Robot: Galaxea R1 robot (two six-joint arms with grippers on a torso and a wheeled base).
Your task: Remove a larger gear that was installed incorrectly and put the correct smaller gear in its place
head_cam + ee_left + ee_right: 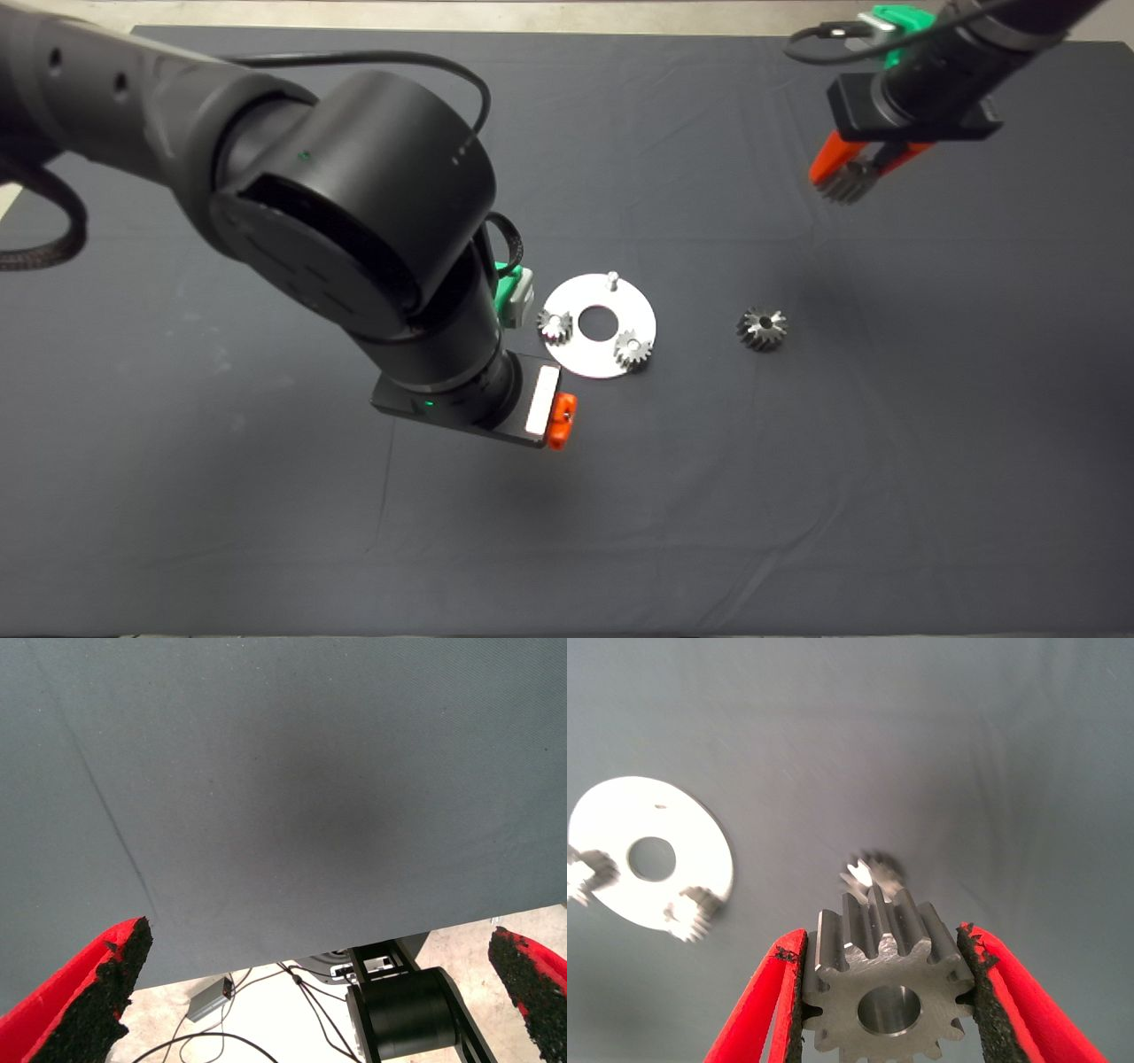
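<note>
Near the far right corner of the counter (266,532), the right gripper (848,182) hangs above the dark mat with its jaws closed on the smaller gear (884,988). That bright gear sits between the two black pads, gripped by its toothed rim on both sides, its centre hole facing the wrist camera.

Close to the middle of the counter lies a round silver plate (586,341) with a centre hole. Two small silver gears (633,350) sit on pins on it, and a third pin (611,280) at its far edge stands bare. The larger gear (762,328), dark and cone-shaped, rests on the mat just to the right of the plate, apart from it.

The left gripper (319,992) hovers over the mat on the near side of the plate, its jaws spread wide with nothing between them; its fingers (84,992) frame only bare mat and the floor past the counter's edge.
</note>
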